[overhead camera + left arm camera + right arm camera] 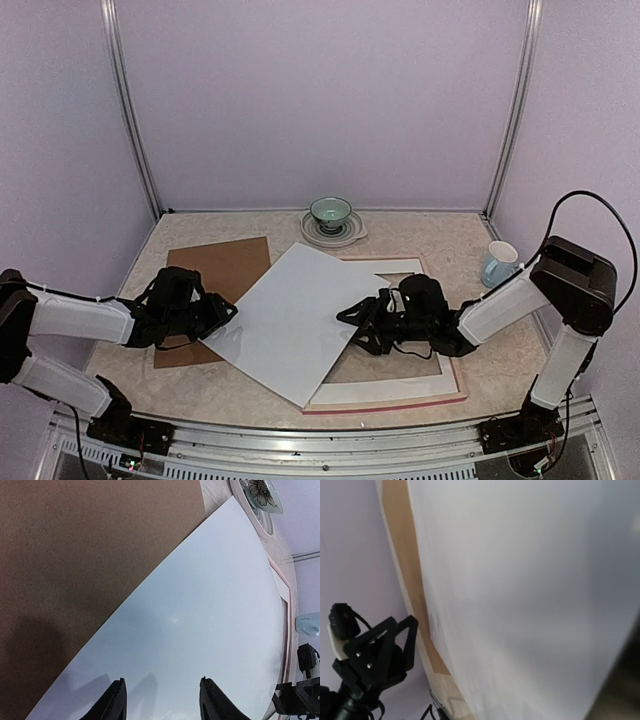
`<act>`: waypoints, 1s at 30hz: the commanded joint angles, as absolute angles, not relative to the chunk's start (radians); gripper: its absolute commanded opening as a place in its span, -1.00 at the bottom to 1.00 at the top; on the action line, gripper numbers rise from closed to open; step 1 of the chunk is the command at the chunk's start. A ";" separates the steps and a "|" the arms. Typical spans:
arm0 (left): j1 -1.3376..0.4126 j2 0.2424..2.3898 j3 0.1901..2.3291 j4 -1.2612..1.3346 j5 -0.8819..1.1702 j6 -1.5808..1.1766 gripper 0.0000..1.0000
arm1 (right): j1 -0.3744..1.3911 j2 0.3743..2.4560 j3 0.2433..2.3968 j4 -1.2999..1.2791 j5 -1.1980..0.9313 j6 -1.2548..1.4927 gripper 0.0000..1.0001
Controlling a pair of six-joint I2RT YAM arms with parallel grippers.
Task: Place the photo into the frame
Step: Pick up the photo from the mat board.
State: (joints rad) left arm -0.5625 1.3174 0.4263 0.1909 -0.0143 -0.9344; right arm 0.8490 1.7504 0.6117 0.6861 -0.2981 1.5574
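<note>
The photo (290, 320) lies white back up, set diagonally across the table, with its right part over the frame (390, 404), whose pink rim shows at the front. My left gripper (232, 315) is at the photo's left corner. In the left wrist view it (162, 687) is open and empty just above the white sheet (210, 605). My right gripper (350, 325) is at the photo's right edge and is open, starting to close. In the right wrist view the sheet (530, 580) fills the picture and hides the fingers.
A brown backing board (225, 265) lies under the photo's left side and shows in the left wrist view (75, 555). A white mat border (395, 388) sits in the frame. A green bowl on a plate (331, 213) stands at the back and a pale blue mug (498, 262) at the right.
</note>
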 commanded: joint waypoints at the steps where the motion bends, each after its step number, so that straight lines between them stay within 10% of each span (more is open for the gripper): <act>1: -0.565 1.312 0.420 0.215 -0.006 -0.928 -0.01 | 0.861 1.803 0.585 0.825 -0.276 1.549 0.20; 12: -0.565 1.327 0.437 0.211 -0.006 -0.925 0.00 | 0.861 1.868 0.540 1.030 -0.281 1.589 -0.81; 30: -0.555 1.267 0.477 0.164 0.038 -0.918 0.00 | 0.720 1.606 0.659 0.394 -0.501 1.245 -1.00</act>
